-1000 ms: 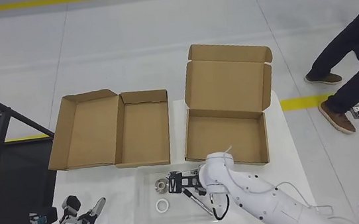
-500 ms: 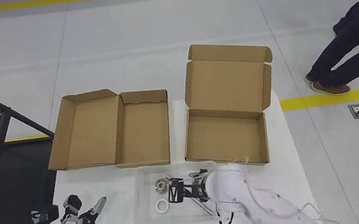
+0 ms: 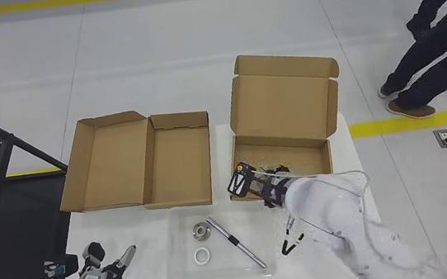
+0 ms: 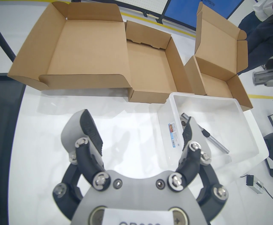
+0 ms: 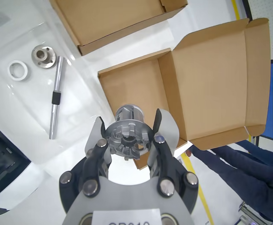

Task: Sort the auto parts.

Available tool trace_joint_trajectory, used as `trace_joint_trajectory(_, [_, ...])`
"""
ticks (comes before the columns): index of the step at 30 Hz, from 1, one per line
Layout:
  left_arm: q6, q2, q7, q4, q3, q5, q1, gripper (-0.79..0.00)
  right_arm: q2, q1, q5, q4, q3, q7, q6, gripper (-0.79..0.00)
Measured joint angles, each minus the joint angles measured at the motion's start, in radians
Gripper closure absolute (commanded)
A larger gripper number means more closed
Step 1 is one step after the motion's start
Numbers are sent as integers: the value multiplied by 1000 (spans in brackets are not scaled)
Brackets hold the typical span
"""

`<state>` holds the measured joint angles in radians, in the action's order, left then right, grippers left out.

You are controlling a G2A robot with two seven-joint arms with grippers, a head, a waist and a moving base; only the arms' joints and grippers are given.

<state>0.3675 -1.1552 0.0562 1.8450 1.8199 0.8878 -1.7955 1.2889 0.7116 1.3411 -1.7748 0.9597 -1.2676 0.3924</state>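
**Drop hazard: metal part (image 5: pixel 128 138) held above a box wall**
Left gripper (image 4: pixel 138 118): fingers (image 4: pixel 91 127) spread wide, empty, above the worktop (image 4: pixel 42 127). Right gripper (image 5: pixel 129 120): fingers clamped on the metal part's rim, above a near corner of the right box (image 5: pixel 136 89). Release here may strike the wall and tip the part outside.

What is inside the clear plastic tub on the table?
The tub holds three loose parts: a metal rod with a black band, a flanged metal hub and a white ring. From above, nothing covers them.
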Motion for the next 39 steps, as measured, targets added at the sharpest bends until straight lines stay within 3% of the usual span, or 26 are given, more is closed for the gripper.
trace_joint_trajectory(5, [-6,-1,1,7,7,-8,-7,-785,36,-187,-161,306,-30,102,38,0])
trace_joint_trajectory(8, [-24,-2,0,7,5,-14,-5,-785,45,-237,-212,439,-43,140,67,0])
trace_joint_trajectory(25, [-23,-2,0,7,5,-14,-5,-785,44,-223,-199,403,-44,141,60,0])
trace_joint_trajectory(31, [-23,-2,0,7,5,-14,-5,-785,79,-294,-206,536,-124,162,18,0])
trace_joint_trajectory(39, [-23,-2,0,7,5,-14,-5,-785,169,-444,-256,816,-276,246,8,0])
